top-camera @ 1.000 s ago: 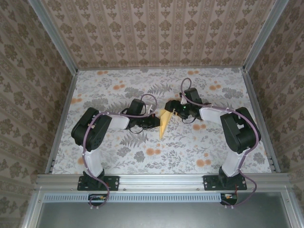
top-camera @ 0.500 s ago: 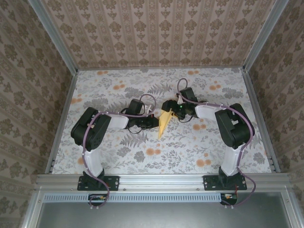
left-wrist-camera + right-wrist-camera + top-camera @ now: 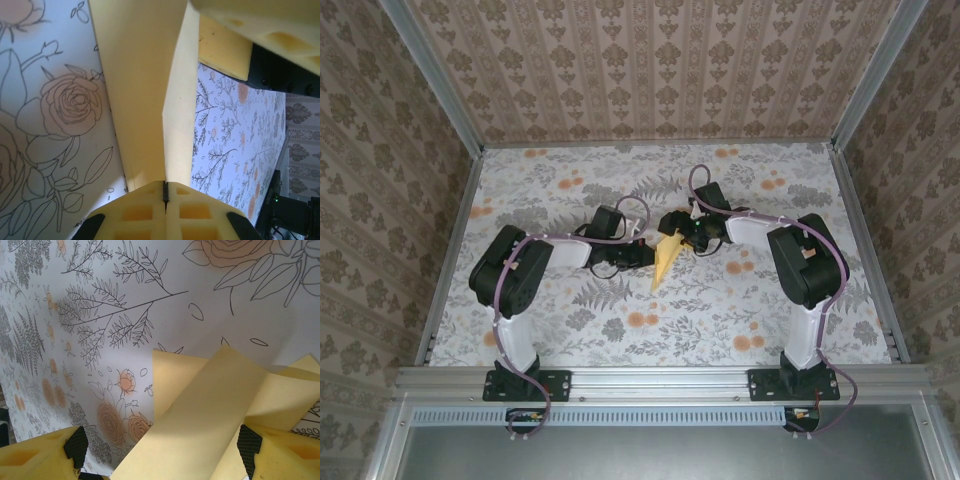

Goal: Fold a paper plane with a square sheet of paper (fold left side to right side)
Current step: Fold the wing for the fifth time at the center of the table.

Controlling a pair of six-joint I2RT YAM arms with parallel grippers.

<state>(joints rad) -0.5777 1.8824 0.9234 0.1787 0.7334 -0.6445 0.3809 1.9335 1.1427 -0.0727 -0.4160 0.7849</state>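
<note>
In the middle of the frame the paper plane is already thin and pointy, pinched by the left claw, with the right claw spread wide over a loose flap, so I think some folding is left.

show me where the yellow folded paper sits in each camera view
Top external: folded paper at table centre, narrow tip toward the arm bases.
Left wrist: folded paper mid-frame, running up from the shut left claw.
Right wrist: folded paper lower centre, between fingers of the open right claw.
Shared landmark: the floral table cover beneath it.
</note>
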